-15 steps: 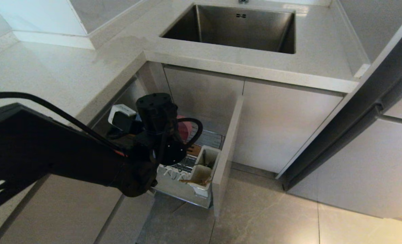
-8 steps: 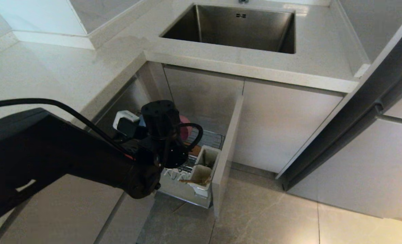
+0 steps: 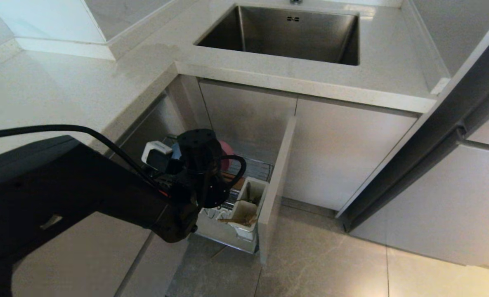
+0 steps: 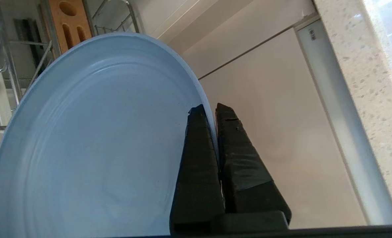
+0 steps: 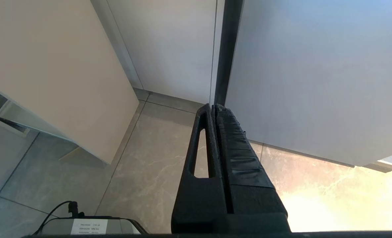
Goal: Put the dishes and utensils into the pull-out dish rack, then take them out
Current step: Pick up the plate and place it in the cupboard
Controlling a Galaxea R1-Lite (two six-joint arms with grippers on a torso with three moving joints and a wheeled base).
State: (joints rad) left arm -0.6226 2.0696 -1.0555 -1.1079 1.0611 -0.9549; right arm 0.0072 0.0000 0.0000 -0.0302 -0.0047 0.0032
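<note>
Since a second ago our left tool has sunk toward the chrome wire pull-out dish rack, clamped on the round light-blue plastic plate rim, so racking is near.

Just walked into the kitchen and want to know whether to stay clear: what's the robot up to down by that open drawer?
The left gripper is pinching the rim of the light-blue plate, reaching down over the pull-out dish rack beside the sink cabinet. The pink bowl is in the rack behind the arm, and chopsticks lie in the white utensil cup. The right gripper hangs shut and empty above the floor.
</note>
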